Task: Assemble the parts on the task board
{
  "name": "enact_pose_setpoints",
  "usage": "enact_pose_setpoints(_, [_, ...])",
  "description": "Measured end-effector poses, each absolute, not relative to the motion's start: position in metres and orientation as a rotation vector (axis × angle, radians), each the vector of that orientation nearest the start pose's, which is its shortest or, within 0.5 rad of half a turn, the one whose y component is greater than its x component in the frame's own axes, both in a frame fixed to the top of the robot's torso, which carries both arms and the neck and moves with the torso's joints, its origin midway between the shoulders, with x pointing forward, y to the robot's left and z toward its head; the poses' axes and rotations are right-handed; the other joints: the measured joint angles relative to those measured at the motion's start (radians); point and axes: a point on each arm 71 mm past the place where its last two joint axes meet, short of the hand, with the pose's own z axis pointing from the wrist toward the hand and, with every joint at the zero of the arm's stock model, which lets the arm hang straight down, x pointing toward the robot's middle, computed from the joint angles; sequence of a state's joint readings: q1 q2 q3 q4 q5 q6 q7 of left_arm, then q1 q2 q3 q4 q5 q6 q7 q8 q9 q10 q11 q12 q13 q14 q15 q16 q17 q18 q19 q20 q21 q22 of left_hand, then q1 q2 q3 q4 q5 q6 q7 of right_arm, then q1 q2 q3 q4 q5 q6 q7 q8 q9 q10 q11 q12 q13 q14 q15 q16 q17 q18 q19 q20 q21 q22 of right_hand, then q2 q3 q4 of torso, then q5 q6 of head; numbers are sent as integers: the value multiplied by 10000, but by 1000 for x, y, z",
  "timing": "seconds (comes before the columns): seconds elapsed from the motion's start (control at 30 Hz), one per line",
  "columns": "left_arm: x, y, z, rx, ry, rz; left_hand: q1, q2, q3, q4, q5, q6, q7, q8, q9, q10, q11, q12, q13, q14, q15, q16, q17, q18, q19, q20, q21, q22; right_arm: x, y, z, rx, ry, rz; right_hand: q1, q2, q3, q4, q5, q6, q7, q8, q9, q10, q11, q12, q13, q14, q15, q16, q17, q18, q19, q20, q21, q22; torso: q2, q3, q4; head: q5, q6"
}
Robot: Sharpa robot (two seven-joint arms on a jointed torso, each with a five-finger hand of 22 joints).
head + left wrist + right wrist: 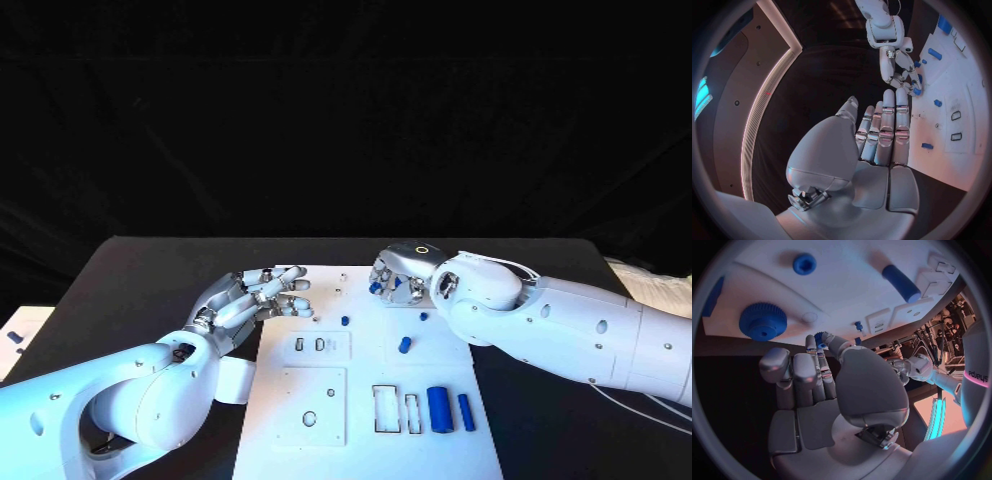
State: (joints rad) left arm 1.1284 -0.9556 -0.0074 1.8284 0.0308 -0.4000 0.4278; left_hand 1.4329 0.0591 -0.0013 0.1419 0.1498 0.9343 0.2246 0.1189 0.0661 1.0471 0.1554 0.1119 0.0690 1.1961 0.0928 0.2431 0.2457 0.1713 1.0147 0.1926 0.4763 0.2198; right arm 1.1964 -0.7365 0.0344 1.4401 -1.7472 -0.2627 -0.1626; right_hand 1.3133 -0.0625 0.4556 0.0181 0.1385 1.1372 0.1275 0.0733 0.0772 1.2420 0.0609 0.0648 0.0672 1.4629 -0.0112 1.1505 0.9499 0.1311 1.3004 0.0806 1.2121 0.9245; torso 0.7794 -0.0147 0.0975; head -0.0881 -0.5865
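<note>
The white task board lies in the middle of the black table. My right hand hovers over its far edge and pinches a small blue gear between thumb and a finger. A large blue gear and a blue round piece sit on the board near it. My left hand reaches over the board's far left corner with fingers stretched out and nothing in them. Two blue cylinders stand side by side near the board's front right. Small blue pegs lie mid-board.
Rectangular slots open beside the cylinders. A white part of my left arm shows by the board's left edge. A pale tray sits at the table's left edge, and white cables lie at the right.
</note>
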Motion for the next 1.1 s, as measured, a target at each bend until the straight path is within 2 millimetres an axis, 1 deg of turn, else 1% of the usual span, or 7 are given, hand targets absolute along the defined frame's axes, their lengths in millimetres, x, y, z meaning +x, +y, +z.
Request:
enact_pose_setpoints(0.1, [422,181,-171,-11750,14352,-16675,0,0,0,-56,0,0,0,0,0,0,0,0,0,0,0,0,15,1,0,0,0,11,509,-163,-161,-3611,15215,4969,-10,16,0,1,-18,2,1,-1,0,0,0,0,0,0,0,37,9,0,0,0,0,16,8,-2,1,4,15])
enact_pose_setpoints(0.3, [422,181,-171,-11755,14366,-16674,0,0,0,-56,0,0,0,0,0,0,0,0,0,0,0,0,14,0,0,0,0,10,513,-149,-158,-3434,14826,5136,3,49,0,1,-39,2,0,2,0,0,0,0,-1,0,1,61,54,0,-1,0,42,43,17,-2,2,21,69])
enact_pose_setpoints(0.43, [422,181,-171,-11757,14377,-16679,0,0,25,-81,0,0,0,0,0,0,0,0,0,0,0,0,32,1,0,0,0,20,517,-144,-158,-3343,14689,5113,4,49,0,58,-57,1,0,2,0,0,1,0,-11,0,1,76,65,0,-1,0,41,57,30,-4,11,35,74])
enact_pose_setpoints(0.77, [421,182,-171,-11770,14402,-16673,39,-39,25,-80,0,0,0,0,0,0,0,0,0,0,0,0,31,1,0,0,37,19,529,-134,-161,-3182,14602,4851,4,49,12,70,-91,-2,0,1,-1,-1,1,0,-11,0,1,134,103,1,-2,0,41,72,50,-5,15,112,33])
enact_pose_setpoints(1.1, [421,182,-171,-11773,14428,-16691,39,-39,25,-80,0,0,0,0,0,0,0,0,0,0,0,-41,45,0,0,0,37,29,536,-129,-165,-3156,14715,4617,3,47,-16,97,-116,-18,11,-17,0,-1,2,0,-11,0,2,134,131,1,-2,0,79,90,53,1,-11,152,-6])
